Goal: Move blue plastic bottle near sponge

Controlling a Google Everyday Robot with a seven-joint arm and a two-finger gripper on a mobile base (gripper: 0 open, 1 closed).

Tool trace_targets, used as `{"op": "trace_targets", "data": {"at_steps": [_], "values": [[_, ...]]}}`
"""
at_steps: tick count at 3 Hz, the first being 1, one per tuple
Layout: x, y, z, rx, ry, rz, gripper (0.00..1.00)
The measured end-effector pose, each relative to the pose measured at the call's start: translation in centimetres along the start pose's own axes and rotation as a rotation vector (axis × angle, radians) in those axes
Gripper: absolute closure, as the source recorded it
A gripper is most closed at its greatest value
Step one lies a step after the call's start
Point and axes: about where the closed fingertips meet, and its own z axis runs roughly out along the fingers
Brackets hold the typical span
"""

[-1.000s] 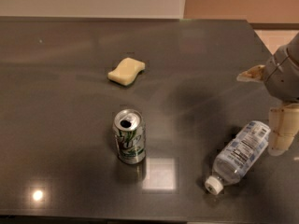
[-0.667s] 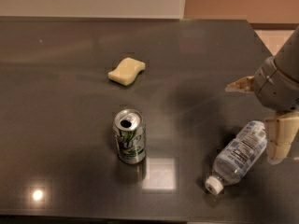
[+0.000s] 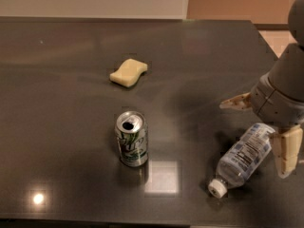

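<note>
The gripper is at the right of the table, fingers spread over the bottle. From the far finger, bare surface reaches the sponge; the can stands aside.

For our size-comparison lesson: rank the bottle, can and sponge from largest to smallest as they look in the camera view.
1. the bottle, lying down, with the open gripper over its base end at right.
2. the can, upright, somewhat smaller.
3. the sponge, smallest, though it lies farther from the camera.
</note>
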Motion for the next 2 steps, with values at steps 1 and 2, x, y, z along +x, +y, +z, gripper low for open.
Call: {"op": "trace_targets", "data": {"at_steps": [1,2], "values": [[0.68,0.51,0.76,-0.006,0.009,-0.035,0.17],[1.46,0.81,1.09,-0.006,0.012,-0.048,0.40]]}}
